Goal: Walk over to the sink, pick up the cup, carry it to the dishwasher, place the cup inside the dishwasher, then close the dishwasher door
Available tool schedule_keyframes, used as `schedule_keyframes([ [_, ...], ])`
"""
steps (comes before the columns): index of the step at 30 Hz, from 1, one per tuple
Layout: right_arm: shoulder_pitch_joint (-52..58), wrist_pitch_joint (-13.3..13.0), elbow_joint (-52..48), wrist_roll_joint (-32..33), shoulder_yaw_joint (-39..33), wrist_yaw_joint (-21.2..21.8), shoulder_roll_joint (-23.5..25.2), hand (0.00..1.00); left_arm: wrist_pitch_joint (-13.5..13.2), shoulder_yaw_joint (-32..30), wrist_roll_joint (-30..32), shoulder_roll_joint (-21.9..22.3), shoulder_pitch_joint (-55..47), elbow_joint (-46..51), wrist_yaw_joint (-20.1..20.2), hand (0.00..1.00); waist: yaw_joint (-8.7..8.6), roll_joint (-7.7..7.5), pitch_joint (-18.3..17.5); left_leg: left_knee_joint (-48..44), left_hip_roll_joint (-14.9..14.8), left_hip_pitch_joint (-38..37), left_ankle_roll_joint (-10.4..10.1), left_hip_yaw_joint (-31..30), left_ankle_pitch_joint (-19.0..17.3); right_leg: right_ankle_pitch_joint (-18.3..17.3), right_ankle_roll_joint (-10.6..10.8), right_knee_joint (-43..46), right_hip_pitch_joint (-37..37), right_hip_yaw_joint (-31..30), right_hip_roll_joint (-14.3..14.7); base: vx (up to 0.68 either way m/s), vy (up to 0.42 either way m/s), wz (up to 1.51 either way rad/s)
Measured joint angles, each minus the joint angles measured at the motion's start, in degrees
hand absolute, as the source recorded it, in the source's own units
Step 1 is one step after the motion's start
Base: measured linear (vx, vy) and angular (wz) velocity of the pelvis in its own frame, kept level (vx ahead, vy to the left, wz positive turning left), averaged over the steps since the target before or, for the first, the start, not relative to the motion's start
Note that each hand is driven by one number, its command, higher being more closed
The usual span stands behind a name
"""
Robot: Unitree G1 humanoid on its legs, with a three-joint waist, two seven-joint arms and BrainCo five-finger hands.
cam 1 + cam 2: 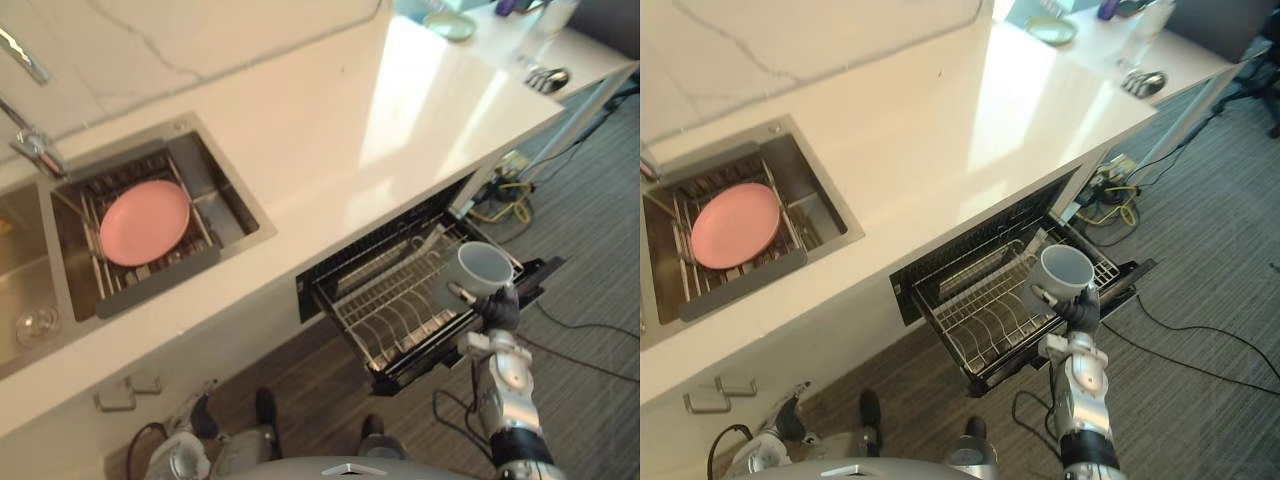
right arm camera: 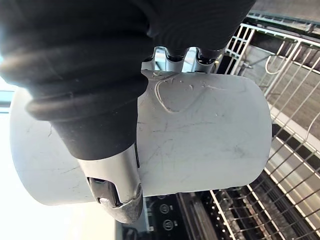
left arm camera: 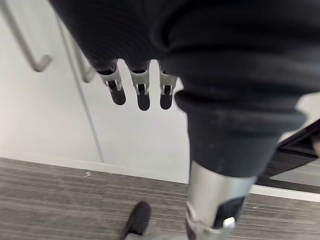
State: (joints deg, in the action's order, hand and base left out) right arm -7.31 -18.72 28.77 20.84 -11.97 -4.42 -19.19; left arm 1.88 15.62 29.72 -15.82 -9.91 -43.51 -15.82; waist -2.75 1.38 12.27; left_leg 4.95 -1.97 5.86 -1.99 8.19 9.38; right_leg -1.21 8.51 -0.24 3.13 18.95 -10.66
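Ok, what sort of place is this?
Probably a kitchen: a white counter with a steel sink holding a pink plate, and an open dishwasher below, where the right hand holds a cup.

You stood in a kitchen: a pale stone countertop (image 1: pixel 330 130), a steel sink (image 1: pixel 232 205) holding a pink plate (image 1: pixel 145 222), and an open dishwasher (image 1: pixel 380 235) below.

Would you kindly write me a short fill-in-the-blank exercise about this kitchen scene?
1. The plate in the sink is ____ in colour.
2. The dishwasher stands ____.
3. The right hand holds the cup over the ____.
4. The left hand, fingers straight, holds ____.
Missing words: pink; open; dishwasher; nothing.
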Motion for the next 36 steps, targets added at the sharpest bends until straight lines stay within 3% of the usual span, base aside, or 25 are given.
schedule_keyframes([
  [2,-2.29,0.77,2.27,-0.10,-0.03,-1.16,-0.05,1.00,2.57,-0.31,-2.72,0.08,-0.49,-1.42,-0.09,0.00,0.76,0.07,0.93,-0.29,0.47,-0.17,0.01,-0.82,0.00,-0.50,0.35,0.00,0.93,0.93,-0.25,0.08,0.000,0.28],
  [4,-3.53,1.79,3.93,-0.52,0.03,-1.22,-0.06,1.00,3.07,-2.06,-4.73,0.30,-1.09,-2.31,-0.25,0.00,1.90,0.15,1.21,-0.33,0.54,-0.17,-0.01,-1.38,0.02,-0.69,0.24,0.08,1.09,1.24,-0.26,0.07,-0.022,0.18],
  [5,-4.75,2.95,4.96,-0.75,0.05,-1.24,-0.09,1.00,4.87,-2.94,-6.74,0.37,-1.19,-2.78,-0.66,0.00,2.66,0.47,1.90,-0.33,0.56,-0.16,-0.05,-1.93,0.05,-1.24,0.15,0.79,1.25,2.17,-0.27,0.02,-0.025,0.21],
  [8,-8.96,4.99,9.89,-0.76,0.36,-1.01,-0.12,1.00,6.46,-6.89,-10.27,1.72,-1.17,-4.25,-1.49,0.00,3.47,0.99,4.21,-0.31,0.46,-0.07,-0.40,-2.57,0.36,-2.68,-0.04,3.22,0.65,2.44,-0.40,-0.04,-0.015,0.18],
  [13,-9.42,8.53,13.20,0.17,0.66,0.07,-0.23,1.00,6.28,-7.19,-11.83,3.47,-0.55,-4.93,-1.26,0.00,4.46,1.57,7.18,-0.01,0.38,2.59,-0.26,-4.29,1.39,-4.79,-0.18,7.79,-2.91,3.70,-0.90,-0.07,-0.010,0.18],
  [16,-10.36,9.44,13.64,0.17,0.67,0.29,-0.26,1.00,5.40,-7.18,-14.04,3.90,0.98,-4.91,-1.07,0.00,4.77,1.63,10.03,-0.33,0.49,4.47,-0.15,-5.18,2.35,-5.26,-0.30,9.82,-5.12,4.14,-1.22,-0.04,-0.004,0.14],
  [21,-14.40,11.13,17.52,-1.02,2.81,0.73,-1.75,1.00,5.18,-6.76,-16.63,3.99,3.68,-4.82,-0.41,0.00,5.39,2.05,11.88,-0.34,0.90,6.94,-0.28,-6.89,3.59,-6.53,-0.39,13.10,-7.84,5.51,-2.04,-0.03,-0.016,0.16],
  [24,-17.05,13.27,18.85,-1.04,3.27,3.24,-1.98,1.00,6.37,-6.67,-17.18,4.01,4.32,-4.96,0.04,0.00,5.90,2.33,12.15,-0.34,1.03,8.61,-0.24,-7.74,4.26,-7.75,-0.51,15.89,-10.31,5.71,-2.59,-0.04,-0.039,0.15],
  [27,-20.32,17.02,22.88,-0.97,5.10,7.14,-2.93,1.00,7.42,-6.49,-17.18,4.05,5.35,-5.18,1.29,0.00,6.44,3.21,13.59,-0.33,1.25,9.64,-0.45,-8.88,4.94,-9.05,-0.70,18.54,-11.59,6.68,-3.26,-0.06,-0.059,0.22],
  [28,-20.75,17.47,23.90,-1.02,5.06,7.63,-2.97,0.00,7.55,-6.49,-17.17,4.14,5.58,-5.43,1.39,0.00,6.73,3.39,13.68,-0.33,1.33,10.04,-0.56,-9.27,5.02,-9.42,-0.75,19.12,-11.99,6.94,-3.41,-0.05,-0.060,0.16],
  [33,-24.31,20.39,26.41,-0.96,6.99,10.22,-5.46,0.00,7.45,-6.43,-17.17,4.35,6.30,-7.13,1.63,0.00,7.74,3.47,14.35,-0.34,1.70,11.27,-0.54,-9.97,5.66,-10.80,-0.89,22.22,-14.05,7.33,-4.35,-0.03,-0.069,0.10],
  [35,-26.22,23.83,26.50,-0.93,7.37,10.03,-5.91,0.00,6.92,-6.41,-17.17,4.53,6.32,-7.13,1.01,0.00,7.97,3.48,14.35,-0.35,1.98,11.21,-0.52,-10.14,5.73,-11.50,-0.88,23.36,-14.36,7.38,-4.87,-0.02,-0.068,0.05],
  [36,-26.39,24.08,26.50,-0.94,7.38,10.03,-5.90,0.00,6.91,-6.39,-17.17,4.55,6.31,-7.13,1.02,0.00,7.97,3.48,14.35,-0.35,2.00,11.20,-0.52,-10.15,5.73,-11.55,-0.87,23.43,-14.36,7.39,-4.91,-0.01,-0.081,0.06],
])
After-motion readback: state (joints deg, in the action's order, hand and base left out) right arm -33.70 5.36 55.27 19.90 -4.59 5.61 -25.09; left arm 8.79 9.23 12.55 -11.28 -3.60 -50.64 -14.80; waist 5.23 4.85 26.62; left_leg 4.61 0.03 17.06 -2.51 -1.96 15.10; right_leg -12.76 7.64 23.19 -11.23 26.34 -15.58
